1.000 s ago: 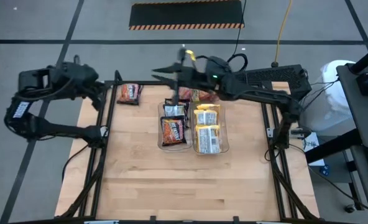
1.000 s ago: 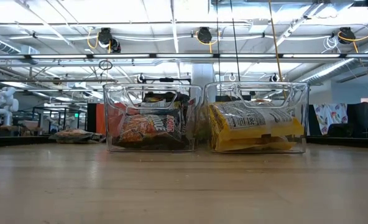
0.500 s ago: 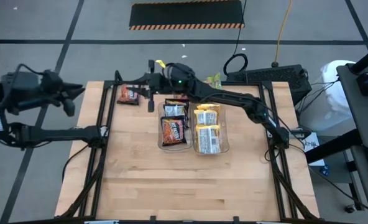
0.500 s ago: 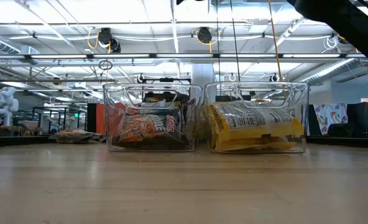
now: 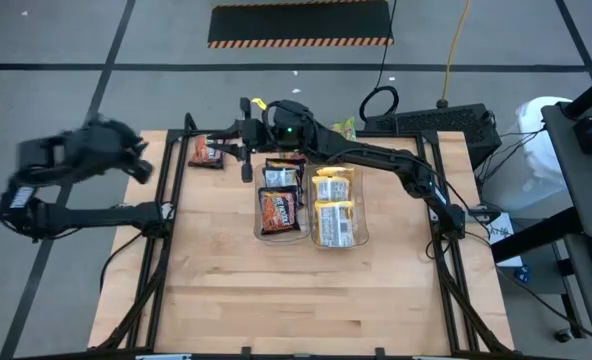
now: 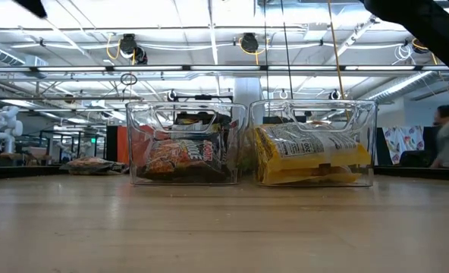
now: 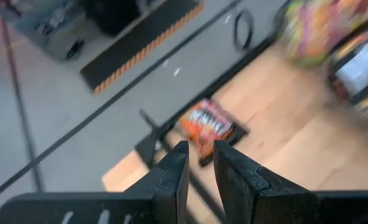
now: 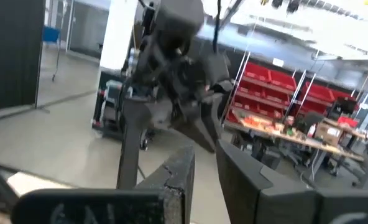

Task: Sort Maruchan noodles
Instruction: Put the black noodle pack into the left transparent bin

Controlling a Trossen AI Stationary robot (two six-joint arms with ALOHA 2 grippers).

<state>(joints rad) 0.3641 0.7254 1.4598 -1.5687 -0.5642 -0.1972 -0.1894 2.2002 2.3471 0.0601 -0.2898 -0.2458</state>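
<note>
Nearest, the pale wooden desk (image 5: 296,290) lies bare along its near edge. At mid-desk stand two clear bins side by side: the left bin (image 5: 280,200) holds dark brown and orange Maruchan noodles (image 6: 180,158), the right bin (image 5: 336,205) yellow packets (image 6: 308,155). Beyond them, near the far left corner, a lone orange packet (image 5: 207,151) lies flat on the desk. The right gripper (image 5: 244,150) hangs high above the desk, over the far edge, its jaws a narrow gap apart and holding nothing. The left gripper (image 5: 136,160) hovers off the left edge, jaws likewise slightly apart and empty. Past the far edge, a striped mat (image 5: 299,24) lies on the grey floor; a person (image 6: 446,144) shows far back in the room
</note>
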